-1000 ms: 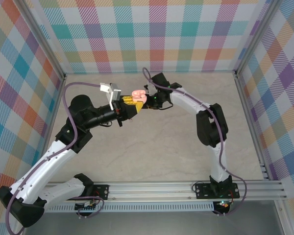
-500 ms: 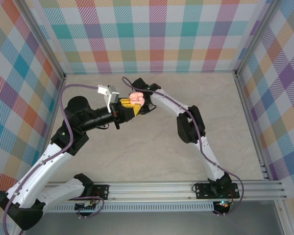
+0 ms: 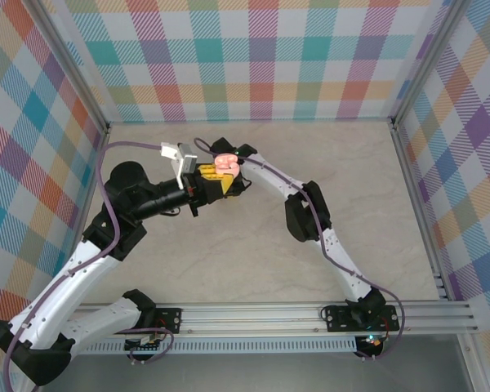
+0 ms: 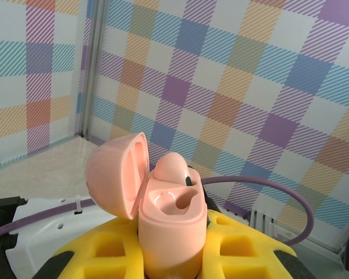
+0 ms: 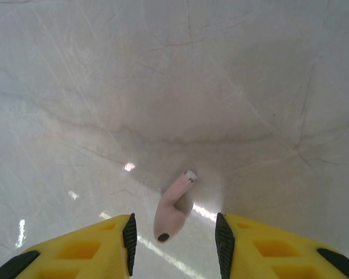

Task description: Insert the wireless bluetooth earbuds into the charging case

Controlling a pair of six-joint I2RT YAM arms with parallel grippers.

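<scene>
The left wrist view shows the left pincer [image 4: 173,264] closed on the pink charging case [image 4: 171,226]. The case stands upright between the yellow fingers [image 4: 104,256], its lid [image 4: 113,174] is open to the left, and one earbud [image 4: 175,167] sits in it. The right wrist view shows the right pincer [image 5: 174,235] open. A second pink earbud [image 5: 170,212] lies on the tabletop [image 5: 250,87] between its fingers and touches neither.
</scene>
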